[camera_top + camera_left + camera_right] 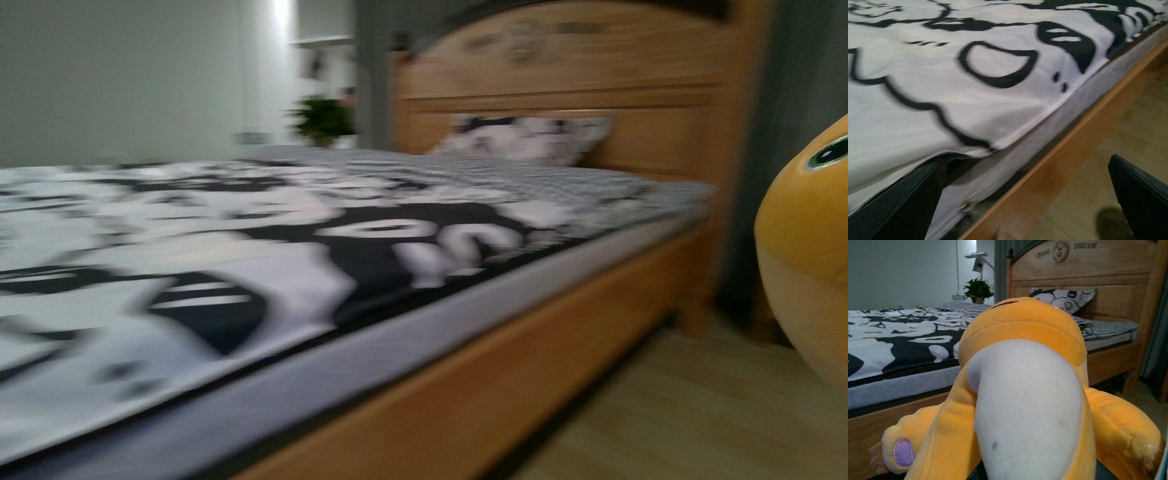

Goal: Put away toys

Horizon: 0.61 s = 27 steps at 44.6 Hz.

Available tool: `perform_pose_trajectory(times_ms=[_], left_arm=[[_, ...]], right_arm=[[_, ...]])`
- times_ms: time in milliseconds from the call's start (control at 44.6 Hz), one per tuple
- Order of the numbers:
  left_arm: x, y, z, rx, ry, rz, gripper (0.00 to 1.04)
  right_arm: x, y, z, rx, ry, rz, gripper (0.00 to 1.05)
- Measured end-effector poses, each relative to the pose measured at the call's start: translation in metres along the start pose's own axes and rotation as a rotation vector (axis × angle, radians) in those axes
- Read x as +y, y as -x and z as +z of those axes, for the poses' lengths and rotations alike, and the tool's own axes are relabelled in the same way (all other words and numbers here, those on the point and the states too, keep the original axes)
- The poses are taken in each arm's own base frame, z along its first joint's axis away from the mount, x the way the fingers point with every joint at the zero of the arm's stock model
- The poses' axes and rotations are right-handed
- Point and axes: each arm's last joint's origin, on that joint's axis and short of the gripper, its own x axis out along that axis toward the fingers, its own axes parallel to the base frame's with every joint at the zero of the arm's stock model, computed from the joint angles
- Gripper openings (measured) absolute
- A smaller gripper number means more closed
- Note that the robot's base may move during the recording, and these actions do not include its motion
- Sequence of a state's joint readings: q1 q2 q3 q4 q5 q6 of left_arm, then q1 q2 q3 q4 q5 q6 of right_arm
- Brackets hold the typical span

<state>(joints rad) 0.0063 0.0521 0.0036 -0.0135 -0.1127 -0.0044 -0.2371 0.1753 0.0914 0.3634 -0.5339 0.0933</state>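
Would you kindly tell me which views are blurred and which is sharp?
Front view: strong motion blur smears the bed. Left wrist view: milder blur, dim, quilt pattern soft. Right wrist view: sharpest, headboard lettering readable.

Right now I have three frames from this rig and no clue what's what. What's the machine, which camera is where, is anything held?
It is a robot with two arms, each ending in a gripper. The front view is from a camera on its body: a bed with a black-and-white duvet, a pillow at the headboard, and an orange-yellow plush toy at the right edge. The left wrist view shows the left gripper, open and empty, above the duvet's edge and the floor. The right wrist view is filled by the plush, close to the camera; that arm probably carries it, but its gripper is hidden.
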Motion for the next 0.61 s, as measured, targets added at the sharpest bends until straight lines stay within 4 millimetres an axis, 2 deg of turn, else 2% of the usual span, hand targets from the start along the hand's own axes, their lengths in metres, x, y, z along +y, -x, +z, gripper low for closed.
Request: perform_pose_trajectory(times_ms=[606], left_arm=[[0.0000,-0.0002,-0.0003,0.003,-0.001,0.000,0.99]], right_arm=[[-0.0001,0.0000,0.0000,0.000,0.000,-0.002,0.10]])
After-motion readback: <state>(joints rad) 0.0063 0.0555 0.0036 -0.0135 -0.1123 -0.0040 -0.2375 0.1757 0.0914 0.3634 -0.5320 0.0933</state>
